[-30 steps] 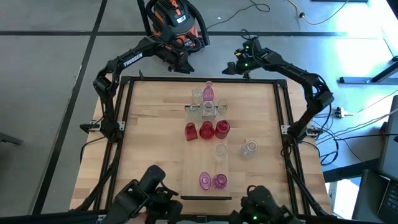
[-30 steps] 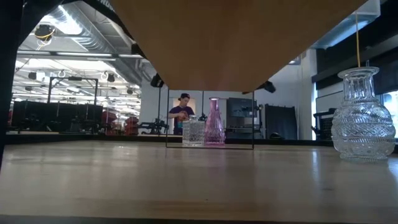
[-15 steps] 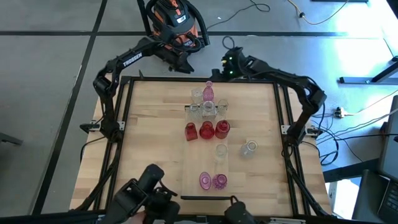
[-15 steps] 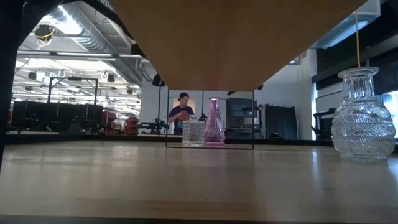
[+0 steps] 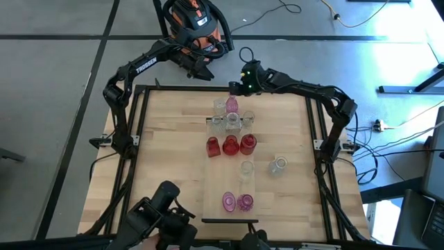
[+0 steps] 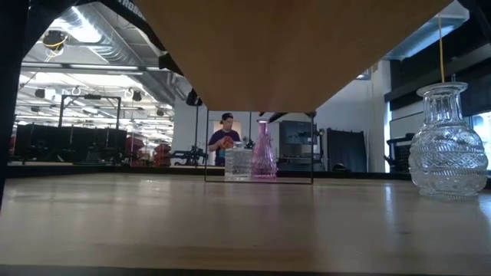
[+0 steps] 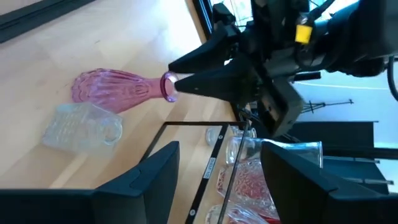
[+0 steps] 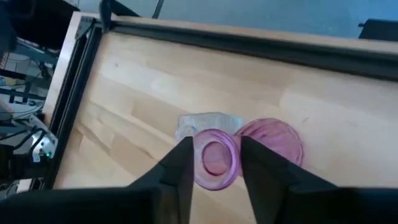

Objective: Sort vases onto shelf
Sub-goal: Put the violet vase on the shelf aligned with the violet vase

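**Mia:** Where is the tall pink bottle vase [image 5: 232, 103]?

**Ben:** It stands upright at the far end of the bench [image 5: 166, 139], just past the far end of the shelf [image 5: 214, 180]. A small clear vase [image 5: 219, 106] stands right beside it. It is not on the shelf yet.

**Mia:** Which way does its long part go?

**Ben:** Straight up. The fat belly sits on the bench and the thin neck points at the ceiling.

**Mia:** Which arm is nearer?

**Ben:** The right gripper [image 8: 214, 158]. It hangs right over the vase, looking down into the round mouth. One of its fingers [image 8: 180, 168] is on each side of the rim.

**Mia:** Are those fingers squeezing it?

**Ben:** They are partly open, close to the rim on both sides. In the left wrist view one tip looks like it touches the lip. I cannot tell if they have a real hold.

**Mia:** And the other arm?

**Ben:** The left gripper [image 5: 206, 71] waits just past the far edge of the bench, near the same vase. Its fingers stand apart and hold nothing.

**Mia:** So what matters next?

**Ben:** I think the neck. It is thin and goes straight up between the fingers, so they should pinch it there and lift straight up. The shelf lies toward the near side, past the clear vases [image 5: 232, 122].
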{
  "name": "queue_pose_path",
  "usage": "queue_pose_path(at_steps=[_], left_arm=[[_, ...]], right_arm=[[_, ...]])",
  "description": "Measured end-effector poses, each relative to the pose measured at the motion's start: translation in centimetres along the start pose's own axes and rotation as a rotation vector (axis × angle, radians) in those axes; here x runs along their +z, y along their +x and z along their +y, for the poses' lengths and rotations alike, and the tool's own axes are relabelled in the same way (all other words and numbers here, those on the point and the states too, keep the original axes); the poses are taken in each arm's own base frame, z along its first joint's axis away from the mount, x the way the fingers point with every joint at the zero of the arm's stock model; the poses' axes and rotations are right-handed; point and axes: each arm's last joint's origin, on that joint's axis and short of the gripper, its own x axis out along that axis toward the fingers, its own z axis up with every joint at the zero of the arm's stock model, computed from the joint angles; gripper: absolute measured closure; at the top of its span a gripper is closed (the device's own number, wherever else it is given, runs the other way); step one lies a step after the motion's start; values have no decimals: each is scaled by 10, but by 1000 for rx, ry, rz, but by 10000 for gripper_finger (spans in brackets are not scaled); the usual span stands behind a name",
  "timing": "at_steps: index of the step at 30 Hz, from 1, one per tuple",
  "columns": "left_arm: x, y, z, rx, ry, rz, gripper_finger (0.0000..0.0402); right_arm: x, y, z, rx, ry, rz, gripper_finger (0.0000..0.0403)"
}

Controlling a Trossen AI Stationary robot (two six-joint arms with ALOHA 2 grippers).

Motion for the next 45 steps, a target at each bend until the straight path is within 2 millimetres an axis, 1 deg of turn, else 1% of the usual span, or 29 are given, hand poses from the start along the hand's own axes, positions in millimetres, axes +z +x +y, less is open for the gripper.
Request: queue_pose_path(at_steps=[5, 10, 15, 18, 22, 24, 29, 34, 37, 45], left_arm=[[-2, 0, 0, -15, 8, 15, 184], [-4, 0, 1, -11, 2, 28, 184], [-4, 0, 1, -11, 21, 28, 184], [-4, 0, 1, -11, 24, 28, 184], [-4, 0, 1, -11, 24, 28, 184], [-4, 0, 1, -11, 25, 28, 184], [-4, 0, 1, -10, 25, 27, 184], [-4, 0, 1, -6, 26, 26, 184], [-3, 0, 1, -4, 28, 25, 184], [-3, 0, 1, -3, 28, 25, 184]], right_arm=[[-5, 11, -2, -15, 20, 27, 317], [-7, 17, -3, -13, 45, 44, 318], [-7, 17, -3, -10, 42, 49, 325], [-7, 17, -3, -12, 21, 51, 343], [-8, 16, -4, -17, -7, 60, 385], [-8, 16, -3, -16, -14, 59, 395], [-4, 10, 0, -62, -47, 68, 395], [6, -3, 10, -128, -113, 44, 398], [11, -9, 15, -126, -134, 36, 400], [10, -12, 19, -70, -104, 83, 401]])
